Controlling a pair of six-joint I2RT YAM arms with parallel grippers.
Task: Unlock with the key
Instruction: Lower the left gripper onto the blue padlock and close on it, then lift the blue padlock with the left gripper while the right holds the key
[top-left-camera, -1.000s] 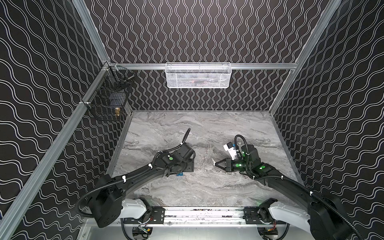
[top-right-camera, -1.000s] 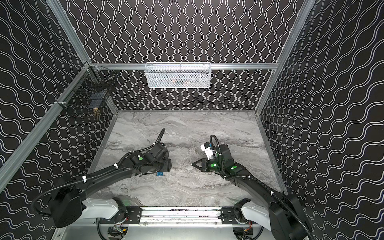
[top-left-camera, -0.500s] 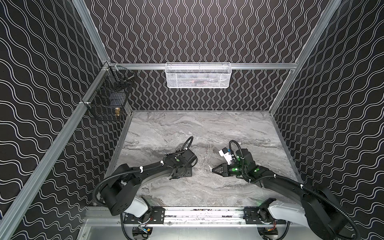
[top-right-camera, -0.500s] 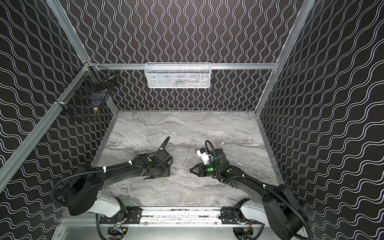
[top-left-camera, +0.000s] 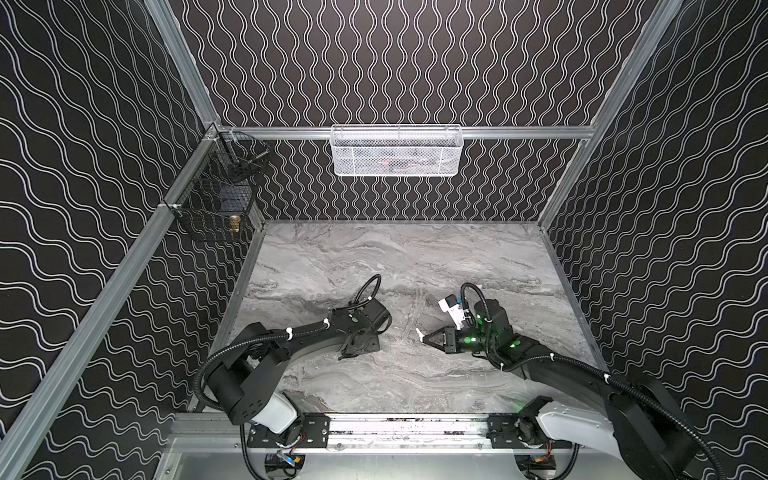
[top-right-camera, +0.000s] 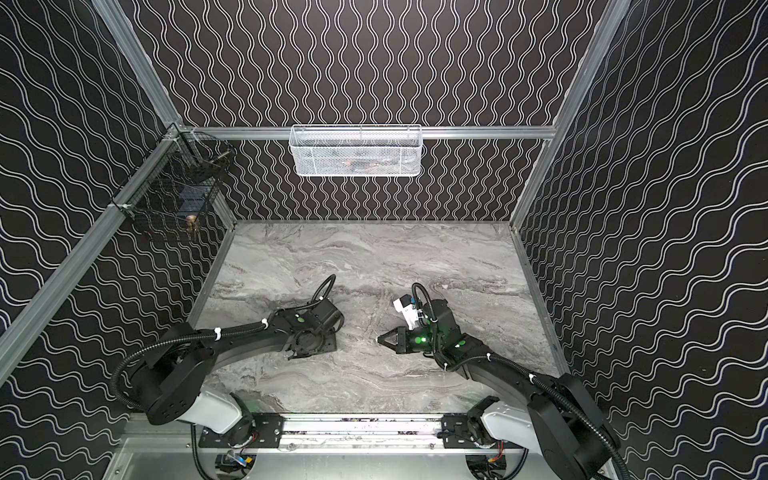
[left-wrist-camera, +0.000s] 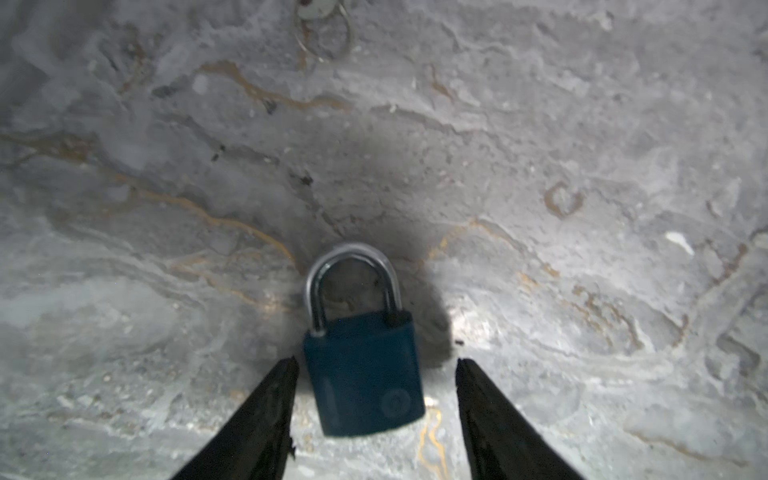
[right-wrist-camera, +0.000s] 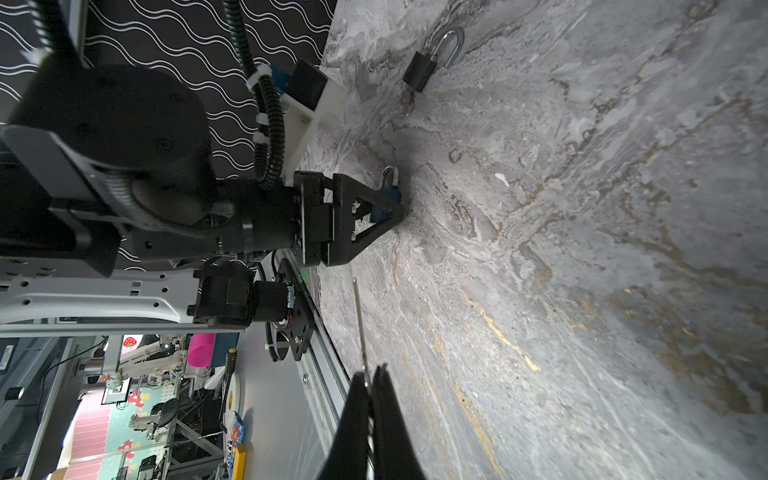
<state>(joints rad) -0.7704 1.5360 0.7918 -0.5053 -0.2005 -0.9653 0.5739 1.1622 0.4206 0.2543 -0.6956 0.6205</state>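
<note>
On the marbled bench (top-left-camera: 374, 257), the left tool (left-wrist-camera: 376, 361) stands spread, its 2 fingers (left-wrist-camera: 257, 415) straddling the blue padlock (left-wrist-camera: 361, 374), which lies flat. The right tool (right-wrist-camera: 372, 370), well apart, is pressed together, pinching the thin key (right-wrist-camera: 358, 324), whose blade juts toward that padlock.

top views: evenly lit, sharp | left wrist: padlock (left-wrist-camera: 362, 376) soft, perhaps motion blur, shadow behind | edges warped

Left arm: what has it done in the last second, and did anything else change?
The left gripper came down over the padlock, open jaws either side, not gripping yet. The right gripper shifted slightly. It stays shut on the key; the padlock lies where it was.
</note>
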